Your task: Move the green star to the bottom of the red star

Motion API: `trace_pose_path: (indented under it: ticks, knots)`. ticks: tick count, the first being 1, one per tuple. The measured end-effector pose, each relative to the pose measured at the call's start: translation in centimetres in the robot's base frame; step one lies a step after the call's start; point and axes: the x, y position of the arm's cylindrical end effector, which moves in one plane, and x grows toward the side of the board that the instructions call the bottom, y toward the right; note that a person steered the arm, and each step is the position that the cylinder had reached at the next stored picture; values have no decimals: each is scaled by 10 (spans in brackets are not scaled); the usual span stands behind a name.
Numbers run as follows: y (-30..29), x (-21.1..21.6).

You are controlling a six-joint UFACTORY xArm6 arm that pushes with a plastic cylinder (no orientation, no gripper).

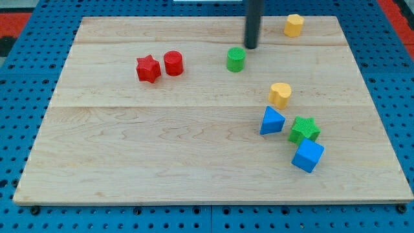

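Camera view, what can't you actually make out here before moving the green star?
- Rod: its upper part is cut off by the view's top edge; my tip shows, just above the green cylinder.
- Green star: its lower side is hidden behind the blue cube.
- Tip touching the board: cannot tell.

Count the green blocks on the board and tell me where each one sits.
2. The green cylinder sits near the view's top centre, just below-left of my tip. The green star sits at lower right, between two blue blocks. None appear hidden.
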Motion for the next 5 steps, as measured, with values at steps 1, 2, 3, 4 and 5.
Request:
trace_pose_path:
  ticks: [1, 2, 3, 4, 5]
  knots:
    - [29, 39]
    - [-76, 61]
    - [-166, 61]
    - [-85, 50]
    - [33, 71]
